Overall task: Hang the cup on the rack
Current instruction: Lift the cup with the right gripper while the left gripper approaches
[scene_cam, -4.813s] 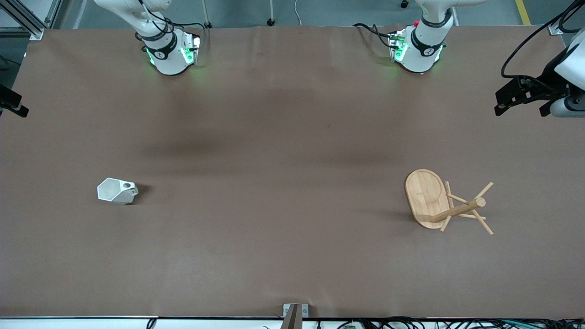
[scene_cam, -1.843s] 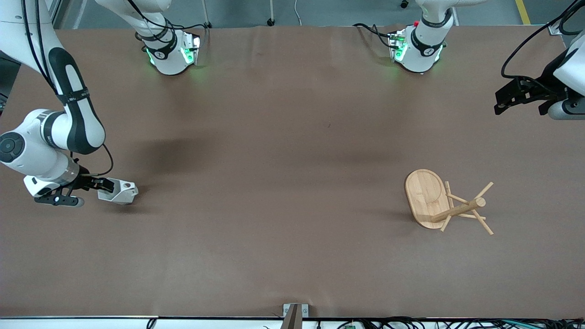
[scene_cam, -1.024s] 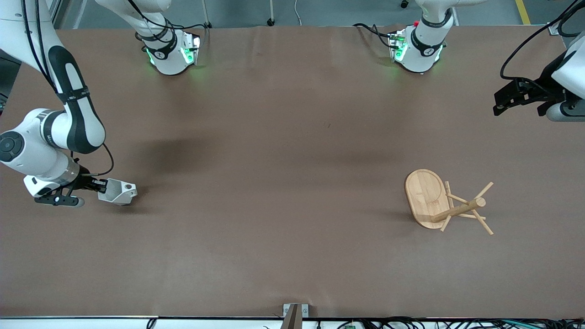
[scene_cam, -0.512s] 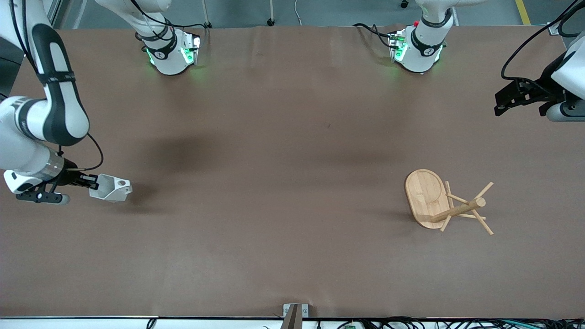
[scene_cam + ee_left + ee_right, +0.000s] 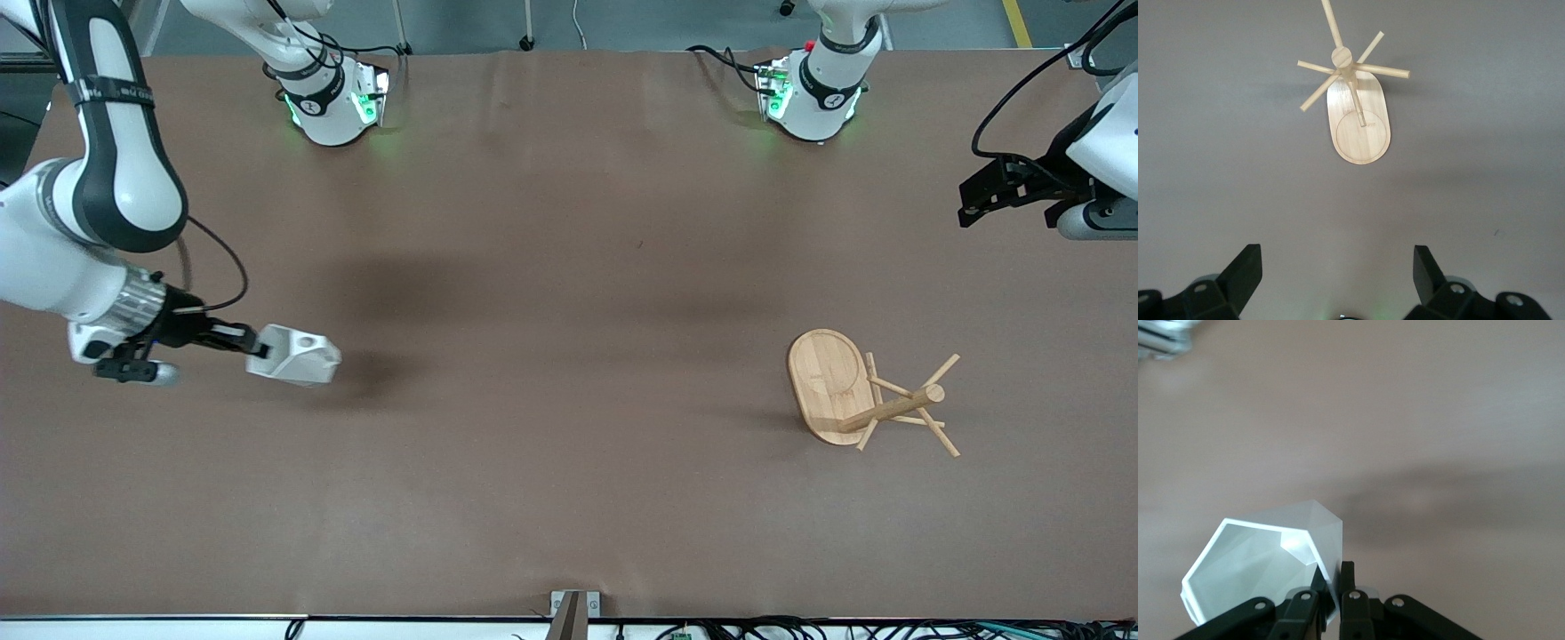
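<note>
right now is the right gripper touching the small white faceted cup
Touching. In the right wrist view the right gripper has its fingers shut on the wall of the small white faceted cup at its rim.

A brown table covering (image 5: pixel 569 356) spans the work surface. A metal bracket (image 5: pixel 574 604) sits at its edge nearest the front camera.

In the right wrist view the white faceted cup (image 5: pixel 1265 567) hides part of its rim wall between the right gripper (image 5: pixel 1330 597)'s jaws, and its handle is out of sight. The left gripper (image 5: pixel 1338 283) is cut off by the picture's edge.
</note>
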You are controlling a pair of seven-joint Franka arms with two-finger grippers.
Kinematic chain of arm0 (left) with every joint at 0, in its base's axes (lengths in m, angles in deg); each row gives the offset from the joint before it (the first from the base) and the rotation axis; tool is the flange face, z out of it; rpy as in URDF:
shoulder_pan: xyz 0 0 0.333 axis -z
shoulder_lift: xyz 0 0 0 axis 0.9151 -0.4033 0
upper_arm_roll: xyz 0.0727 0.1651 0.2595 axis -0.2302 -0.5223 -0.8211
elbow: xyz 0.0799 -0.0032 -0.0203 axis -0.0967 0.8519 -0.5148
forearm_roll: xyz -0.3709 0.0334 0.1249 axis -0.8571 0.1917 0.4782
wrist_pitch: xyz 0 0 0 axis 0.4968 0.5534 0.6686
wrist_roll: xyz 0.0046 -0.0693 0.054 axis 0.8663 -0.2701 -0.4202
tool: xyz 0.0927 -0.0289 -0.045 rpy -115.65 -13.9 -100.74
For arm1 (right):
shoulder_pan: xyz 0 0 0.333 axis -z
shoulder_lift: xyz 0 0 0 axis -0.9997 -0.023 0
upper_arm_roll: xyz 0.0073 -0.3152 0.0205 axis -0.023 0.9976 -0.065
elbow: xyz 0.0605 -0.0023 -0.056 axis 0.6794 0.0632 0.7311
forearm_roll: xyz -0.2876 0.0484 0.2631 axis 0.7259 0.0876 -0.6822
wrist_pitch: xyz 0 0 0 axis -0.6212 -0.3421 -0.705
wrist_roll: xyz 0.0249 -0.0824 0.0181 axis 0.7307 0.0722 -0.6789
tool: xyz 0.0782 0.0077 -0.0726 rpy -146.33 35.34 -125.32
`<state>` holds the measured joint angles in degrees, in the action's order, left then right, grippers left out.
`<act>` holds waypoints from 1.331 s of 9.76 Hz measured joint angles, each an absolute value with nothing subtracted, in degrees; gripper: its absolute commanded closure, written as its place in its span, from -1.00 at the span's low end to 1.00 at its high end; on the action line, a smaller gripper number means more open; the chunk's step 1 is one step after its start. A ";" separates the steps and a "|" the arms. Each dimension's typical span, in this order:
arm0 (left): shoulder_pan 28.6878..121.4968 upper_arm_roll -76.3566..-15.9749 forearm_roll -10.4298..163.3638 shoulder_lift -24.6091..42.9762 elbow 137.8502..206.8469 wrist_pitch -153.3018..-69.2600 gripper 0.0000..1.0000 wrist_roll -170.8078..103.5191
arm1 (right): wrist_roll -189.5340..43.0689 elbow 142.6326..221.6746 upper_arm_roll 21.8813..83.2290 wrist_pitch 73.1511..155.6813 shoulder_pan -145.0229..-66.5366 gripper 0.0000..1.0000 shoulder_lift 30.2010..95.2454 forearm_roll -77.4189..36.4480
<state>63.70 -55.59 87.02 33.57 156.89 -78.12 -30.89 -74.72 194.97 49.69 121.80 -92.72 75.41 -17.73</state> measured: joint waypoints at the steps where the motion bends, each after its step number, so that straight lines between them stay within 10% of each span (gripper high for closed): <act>1: 63.85 -55.54 87.02 33.56 156.89 -78.13 -1.00 -30.87 | -74.76 194.59 49.64 121.96 -96.29 1.00 75.47 -24.31; 6: 65.03 -52.19 87.02 33.22 156.90 -78.15 -1.00 -16.51 | -74.52 190.03 49.59 122.32 -110.58 1.00 75.47 -57.24; 13: 65.89 -39.41 78.67 32.98 156.88 -85.23 -1.00 -0.10 | -75.41 185.35 49.61 121.98 -119.81 1.00 70.79 -75.19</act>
